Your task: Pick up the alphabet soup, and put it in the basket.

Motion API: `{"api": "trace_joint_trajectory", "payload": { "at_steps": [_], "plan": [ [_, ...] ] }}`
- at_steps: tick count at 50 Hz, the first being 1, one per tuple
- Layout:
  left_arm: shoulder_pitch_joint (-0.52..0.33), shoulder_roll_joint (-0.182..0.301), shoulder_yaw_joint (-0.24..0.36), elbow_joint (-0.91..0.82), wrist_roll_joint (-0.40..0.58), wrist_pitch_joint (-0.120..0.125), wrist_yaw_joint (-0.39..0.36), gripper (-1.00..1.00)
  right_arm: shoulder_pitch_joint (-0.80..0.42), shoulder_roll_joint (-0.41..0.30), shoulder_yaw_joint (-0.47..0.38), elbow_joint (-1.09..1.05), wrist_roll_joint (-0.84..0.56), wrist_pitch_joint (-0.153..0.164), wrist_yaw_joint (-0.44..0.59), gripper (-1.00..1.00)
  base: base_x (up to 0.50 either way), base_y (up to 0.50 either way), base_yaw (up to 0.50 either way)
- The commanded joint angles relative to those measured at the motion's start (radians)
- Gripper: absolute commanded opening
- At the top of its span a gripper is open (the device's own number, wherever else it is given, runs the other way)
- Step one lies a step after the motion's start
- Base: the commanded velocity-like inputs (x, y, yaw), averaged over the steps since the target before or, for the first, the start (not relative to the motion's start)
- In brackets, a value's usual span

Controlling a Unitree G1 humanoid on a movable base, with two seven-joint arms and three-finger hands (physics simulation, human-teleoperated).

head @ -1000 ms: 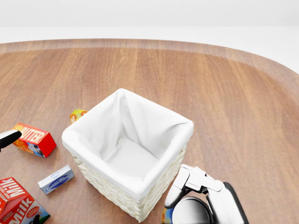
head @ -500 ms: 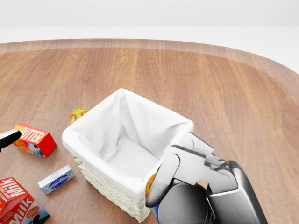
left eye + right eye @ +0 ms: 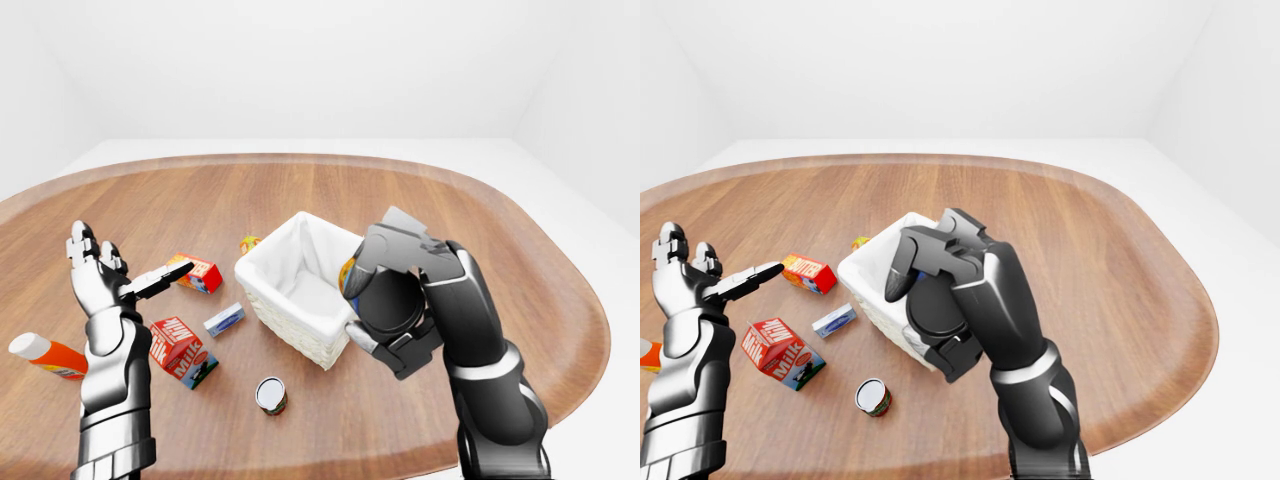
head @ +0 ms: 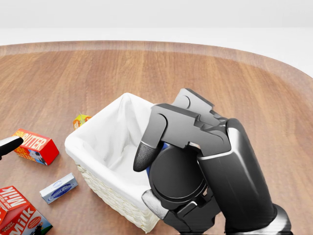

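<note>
The white-lined wicker basket [image 3: 296,285] stands open-topped, its mouth partly blocked by the dark right robot hand [image 3: 385,295] above its 3 o'clock rim. At 9 o'clock, small boxes crowd the wooden desk [image 3: 520,290]; toward 3 o'clock it lies bare.

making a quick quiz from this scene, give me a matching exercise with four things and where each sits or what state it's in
Things:
1. right robot hand
2. left robot hand
3. basket
4. milk carton

States:
a. white-lined, near the table's middle
b. lying on the table, left of the basket
c. raised, fingers spread, holding nothing
d. closed round a can, over the basket's edge

Pairs: 1-d, 2-c, 3-a, 4-b
</note>
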Motion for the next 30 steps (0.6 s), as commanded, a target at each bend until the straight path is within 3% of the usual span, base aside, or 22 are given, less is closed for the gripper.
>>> {"api": "trace_joint_trajectory", "payload": {
  "at_steps": [1,10,16,22,25,30],
  "plan": [
    [-0.006,0.001,-0.003,0.018,0.001,-0.012,-0.002,1.00,-0.198,0.062,-0.048,0.128,-0.086,0.000,0.037,-1.00,0.00,0.00,0.00],
    [-0.001,0.000,-0.002,0.002,-0.003,0.001,0.000,1.00,-0.299,0.095,-0.081,0.248,-0.089,0.000,0.080,-1.00,0.00,0.00,0.00],
    [-0.005,0.001,-0.003,0.014,-0.002,-0.006,-0.002,1.00,-0.423,0.095,-0.223,0.417,0.092,0.000,0.011,-1.00,0.00,0.00,0.00],
    [0.002,0.001,-0.001,-0.012,-0.005,0.014,0.001,1.00,-0.447,0.053,-0.245,0.461,0.223,0.000,-0.056,-1.00,0.00,0.00,0.00],
    [0.000,0.001,0.001,-0.008,-0.004,0.011,-0.001,1.00,-0.446,0.032,-0.229,0.473,0.211,0.000,-0.111,-1.00,0.00,0.00,0.00],
    [0.002,0.001,0.002,-0.012,-0.004,0.013,-0.001,1.00,-0.431,0.031,-0.233,0.460,0.262,0.000,-0.102,-1.00,0.00,0.00,0.00]
  ]
}}
